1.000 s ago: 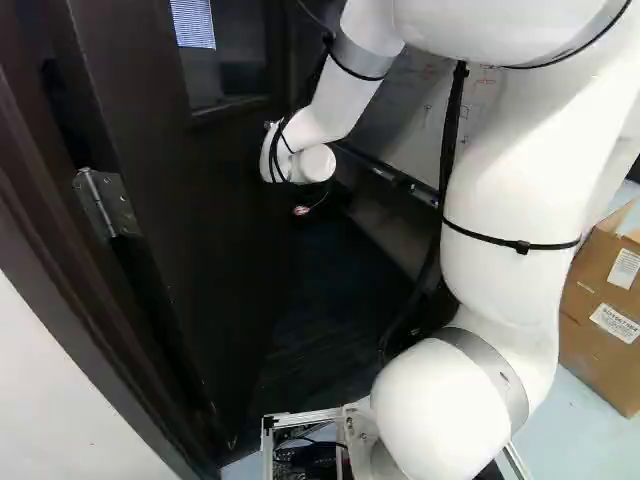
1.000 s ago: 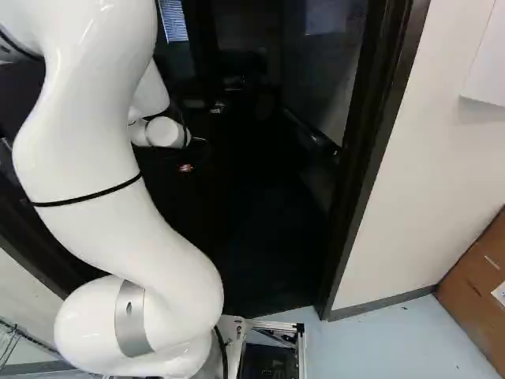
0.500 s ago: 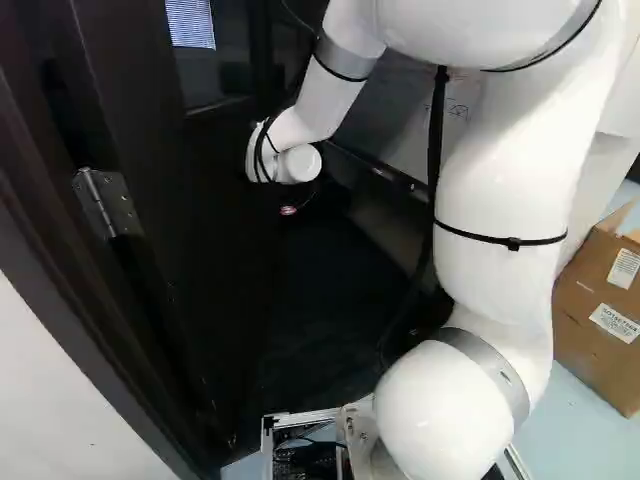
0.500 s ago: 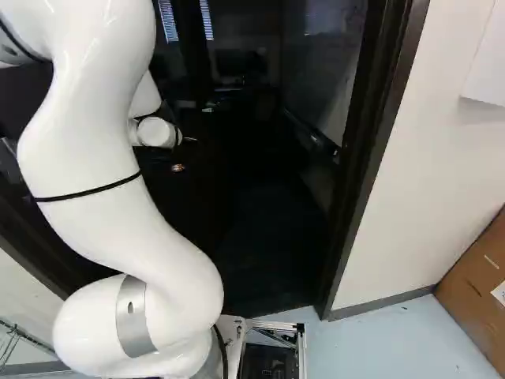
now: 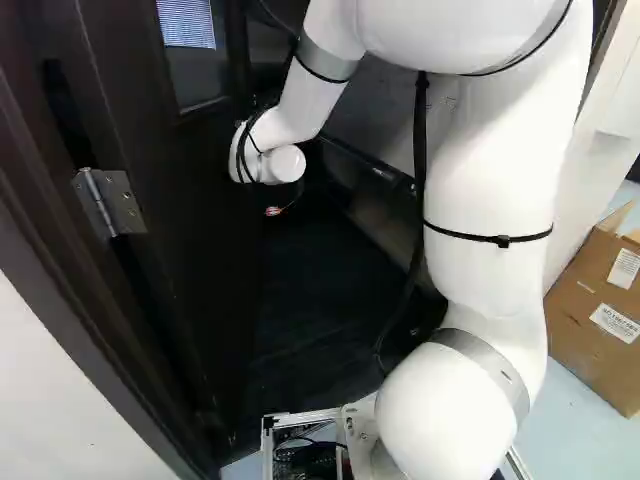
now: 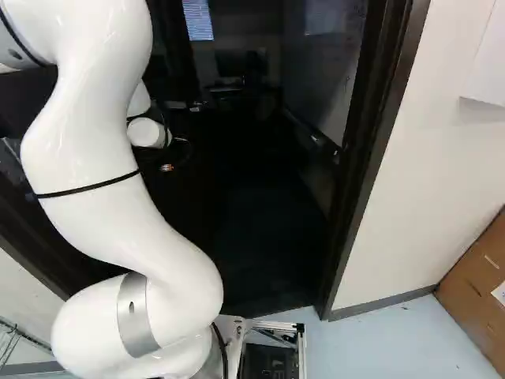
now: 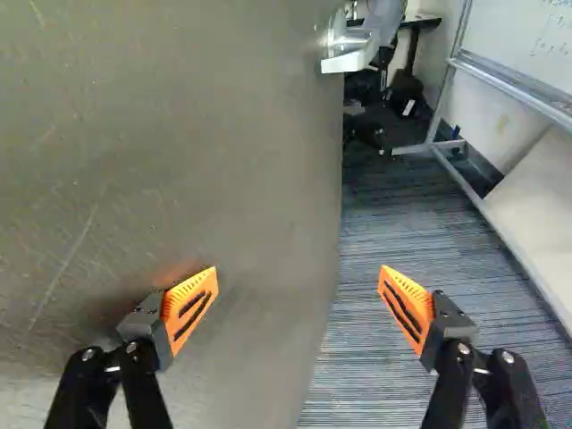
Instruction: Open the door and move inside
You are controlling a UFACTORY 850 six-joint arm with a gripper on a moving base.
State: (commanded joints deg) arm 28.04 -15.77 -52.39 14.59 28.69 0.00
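The doorway's dark frame (image 6: 371, 150) rises around the door (image 5: 190, 250), which is unlatched and swung inward, leaving a broad gap beyond its free edge. Through that gap, past the door, runs the striped carpet (image 7: 357, 366) of the room, with a whiteboard (image 7: 536, 40) on a metal stand across from the door's free edge. The white arm (image 5: 490, 190) reaches through the opening alongside the door, while the base (image 6: 276, 324) sits low before the door's threshold. A cardboard box (image 5: 600, 310) stands on the near side of the wall, well apart from the door. Close to the door's free edge, the gripper (image 7: 298, 268) is released and holds nothing: one finger is at the door's face, perhaps leaning on it, and the other is out past the edge, over the carpet. The handle (image 7: 350, 52) juts from the door near that edge, ahead of the gripper and ungrasped. The hinge (image 5: 110, 202) is on the door's opposite side. The step in hand looks like pushing the door wider, the latch work being done. Next calls for steady pressure on the door's face, then driving the base through without the arm or base catching the frame.
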